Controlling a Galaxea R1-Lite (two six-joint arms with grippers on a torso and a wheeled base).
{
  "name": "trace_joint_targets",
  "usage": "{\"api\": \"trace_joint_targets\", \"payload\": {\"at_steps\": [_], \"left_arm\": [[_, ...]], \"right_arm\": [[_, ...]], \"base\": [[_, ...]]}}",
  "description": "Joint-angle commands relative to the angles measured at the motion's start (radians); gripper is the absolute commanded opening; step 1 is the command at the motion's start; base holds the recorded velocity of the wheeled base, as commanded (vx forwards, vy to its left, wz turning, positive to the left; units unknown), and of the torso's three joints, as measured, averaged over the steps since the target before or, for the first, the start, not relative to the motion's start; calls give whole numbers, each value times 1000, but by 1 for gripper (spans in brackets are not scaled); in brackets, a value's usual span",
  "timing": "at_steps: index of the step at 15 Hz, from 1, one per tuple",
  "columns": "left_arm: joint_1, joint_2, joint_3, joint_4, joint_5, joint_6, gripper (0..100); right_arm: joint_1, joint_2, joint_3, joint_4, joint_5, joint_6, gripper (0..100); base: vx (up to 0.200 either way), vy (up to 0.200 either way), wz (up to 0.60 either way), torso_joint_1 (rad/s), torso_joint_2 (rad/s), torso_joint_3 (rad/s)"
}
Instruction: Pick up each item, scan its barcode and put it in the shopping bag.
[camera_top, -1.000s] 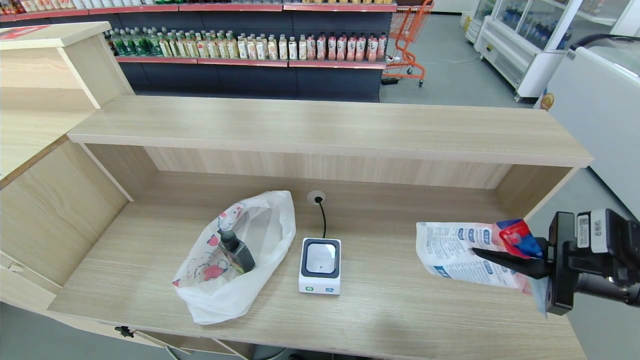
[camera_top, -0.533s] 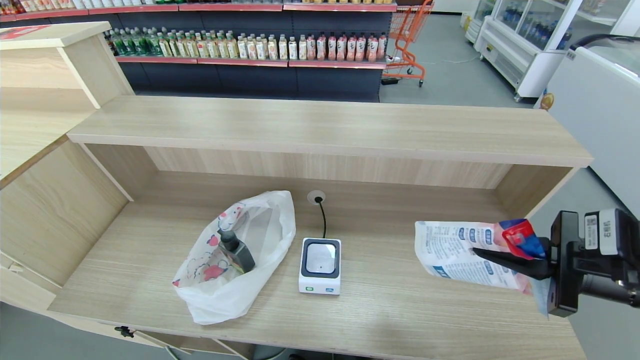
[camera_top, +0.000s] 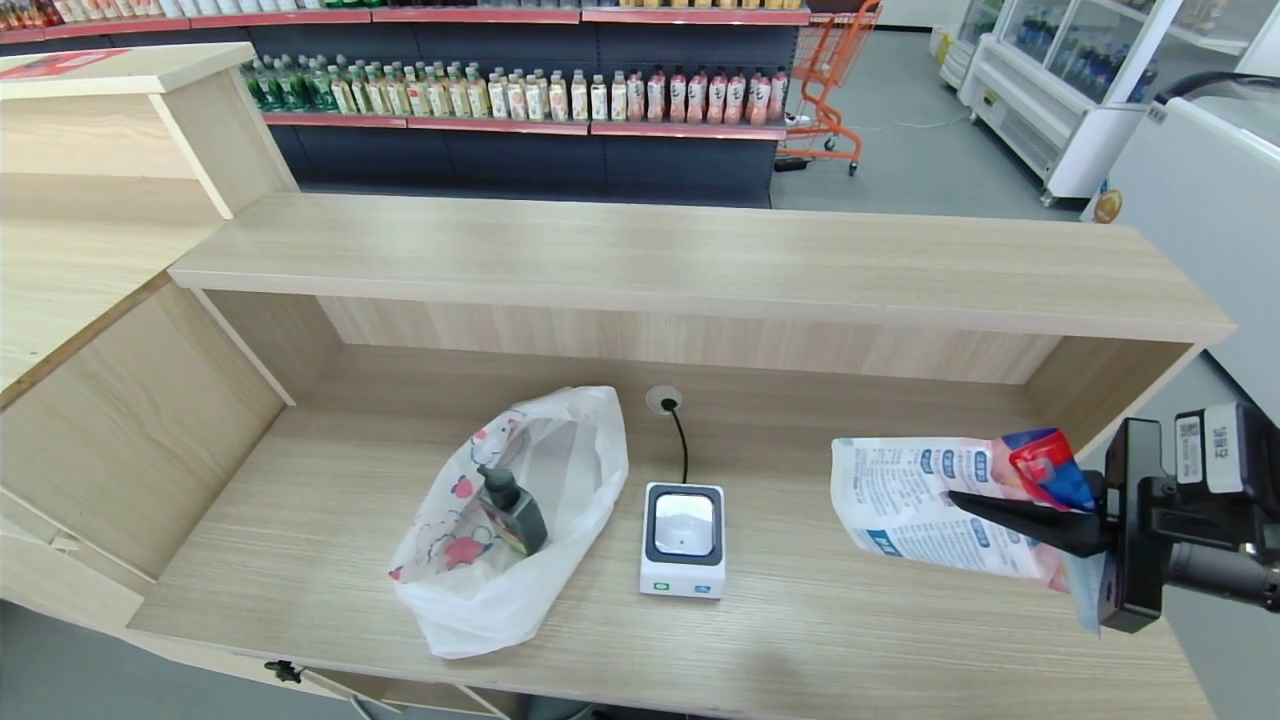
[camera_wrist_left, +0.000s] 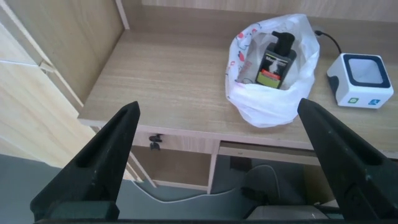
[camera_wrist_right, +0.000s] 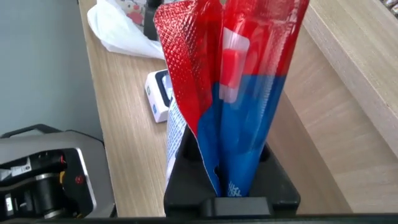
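- The right gripper (camera_top: 1000, 512) is clamping the pouch (camera_top: 900, 490) at the lower right of the head view. Its fingers are running along the flat faces from the red-and-blue sealed end.
- The pouch is hanging above the counter (camera_top: 850, 640), lying roughly sideways with its white printed face turning toward the camera. It is sitting well to the right of the scanner (camera_top: 684, 538) at the lower centre.
- The pouch is looking soft and floppy rather than stiff. I am judging that its contents can shift and that the free end can sag or swing while it is being carried.
- The film is looking glossy, so slipping seems a risk. The crimped seal end, where the material is likely firmer, seems the sound place to hold. Squeezing the full belly would probably be deforming it.
- Its weight is seeming light to middling, though the pictures are not settling that.
- The left gripper (camera_wrist_left: 219, 109) is standing wide open and holding nothing.
- The shopping bag (camera_top: 520, 560) is lying open at the lower centre-left, with a dark pump bottle (camera_top: 512, 510) inside.
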Motion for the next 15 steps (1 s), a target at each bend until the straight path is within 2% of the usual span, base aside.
{"api": "trace_joint_targets", "payload": {"at_steps": [1,4,6,8,10,13,15], "left_arm": [[0,0,0,1,0,-1,100],[0,1,0,1,0,2,100],[0,0,0,1,0,5,100],[0,0,0,1,0,5,100],[0,0,0,1,0,5,100],[0,0,0,1,0,5,100],[0,1,0,1,0,5,100]], "right_arm": [[-30,11,4,0,0,0,0],[-127,109,34,-2,-3,-34,0],[-160,195,8,-3,-3,-57,0],[-151,266,-41,-2,9,-48,0],[-136,296,-51,-3,64,-54,0],[-105,303,-56,-5,81,-72,0],[-79,309,-50,-73,98,-89,0]], "base": [[0,200,0,-17,7,12],[0,200,0,1,1,-1],[0,0,0,0,0,0],[0,0,0,0,0,0],[0,0,0,0,0,0],[0,0,0,0,0,0],[0,0,0,0,0,0]]}}
